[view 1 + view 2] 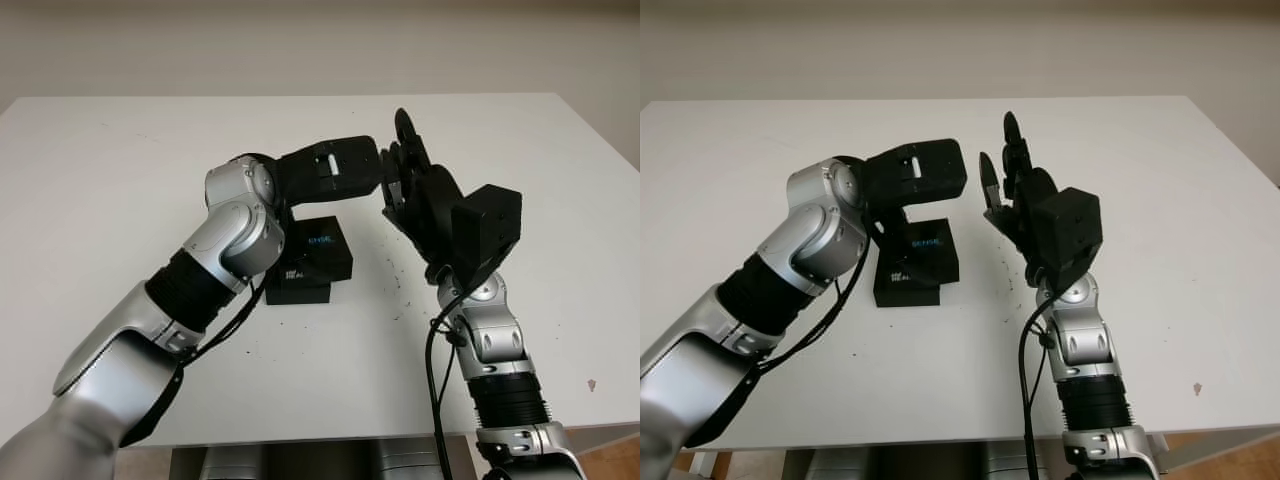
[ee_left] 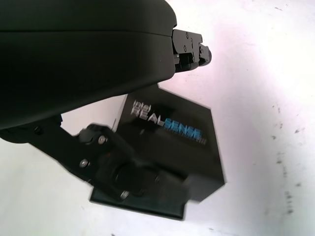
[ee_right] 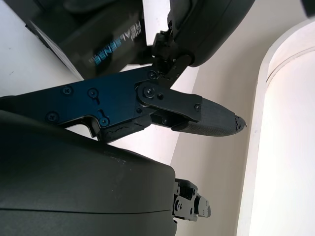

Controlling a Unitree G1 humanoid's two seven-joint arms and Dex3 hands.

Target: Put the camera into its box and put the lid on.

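Observation:
A black box (image 1: 312,262) marked RealSense sits mid-table; its printed lid (image 2: 170,135) lies on it, shifted a little off the base so one edge of the base sticks out. My left hand (image 1: 330,175) hangs open just above the box, with one finger (image 2: 115,169) crossing over the box's edge; I cannot tell whether it touches. My right hand (image 1: 408,170) is raised to the right of the box, open, holding nothing, close beside the left hand.
The white table (image 1: 120,180) stretches wide on both sides of the box. Small dark specks (image 1: 400,290) dot the surface to the right of the box. The table's front edge runs near my arms.

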